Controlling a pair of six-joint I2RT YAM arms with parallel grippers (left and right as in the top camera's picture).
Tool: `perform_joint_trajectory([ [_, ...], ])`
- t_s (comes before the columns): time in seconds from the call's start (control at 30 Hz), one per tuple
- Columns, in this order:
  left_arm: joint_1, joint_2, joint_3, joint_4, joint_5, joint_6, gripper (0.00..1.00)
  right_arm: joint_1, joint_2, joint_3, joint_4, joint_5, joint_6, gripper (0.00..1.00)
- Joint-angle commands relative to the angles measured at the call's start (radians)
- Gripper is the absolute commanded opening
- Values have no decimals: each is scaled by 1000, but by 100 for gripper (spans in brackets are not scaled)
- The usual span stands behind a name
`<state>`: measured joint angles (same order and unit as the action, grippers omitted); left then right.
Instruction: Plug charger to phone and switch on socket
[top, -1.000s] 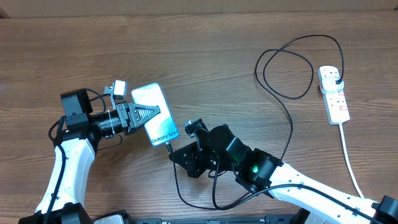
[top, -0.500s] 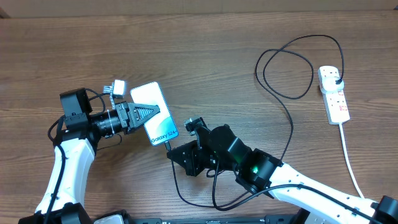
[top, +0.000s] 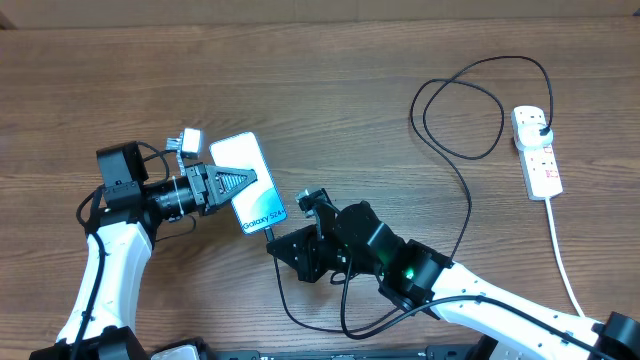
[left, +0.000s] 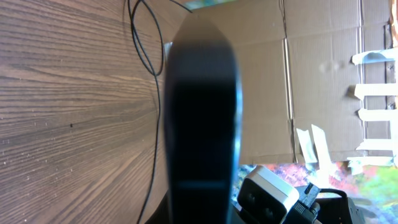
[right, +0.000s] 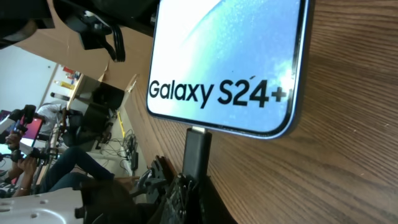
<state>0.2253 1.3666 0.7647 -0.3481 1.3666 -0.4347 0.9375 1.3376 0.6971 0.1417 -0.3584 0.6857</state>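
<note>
The phone (top: 250, 183), its light-blue screen lit, lies left of centre, and my left gripper (top: 240, 183) is shut on its long side. In the left wrist view the phone (left: 202, 124) shows edge-on as a dark bar. My right gripper (top: 276, 243) is shut on the charger's connector (right: 196, 152), whose tip meets the phone's short edge (right: 230, 56) below the "Galaxy S24+" text. How deep it sits I cannot tell. The black charger cable (top: 468, 215) loops across the table to its plug (top: 541, 126) in the white socket (top: 537, 152) at far right.
The socket's thick white cord (top: 562, 255) runs down toward the table's front right edge. Slack cable loops lie under my right arm (top: 430, 280). A cardboard wall (left: 311, 81) stands beyond the table.
My right gripper has edged slightly up with the connector, toward the phone's short edge. The left gripper and the phone have stayed put.
</note>
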Motion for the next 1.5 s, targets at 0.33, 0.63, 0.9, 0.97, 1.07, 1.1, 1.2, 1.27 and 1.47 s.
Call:
perform_joint_trajectory([
  [0.33,-90,-25,-4,-21,67,69,4,-14,-8,31,87,77,-1,4],
  [0.63,-91,-25,-4,-54,69,85,4,-50,-30,32,81,76,-1,4],
  [0.9,-91,-25,-4,-74,74,118,4,-76,-32,39,88,38,27,4],
  [0.97,-91,-25,-4,-74,74,118,4,-82,-34,39,90,39,40,4],
  [1.07,-92,-25,-4,-74,75,118,4,-84,-34,39,108,40,47,4],
  [1.1,-91,-25,-4,-75,75,118,4,-84,-34,39,118,40,47,4],
  [1.2,-93,-25,-4,-82,74,119,4,-87,-34,39,135,43,47,4],
  [1.27,-97,-25,-4,-88,74,122,4,-94,-34,39,138,43,47,4],
  [1.47,-109,-25,-4,-90,74,129,4,-103,-34,39,138,40,47,4],
])
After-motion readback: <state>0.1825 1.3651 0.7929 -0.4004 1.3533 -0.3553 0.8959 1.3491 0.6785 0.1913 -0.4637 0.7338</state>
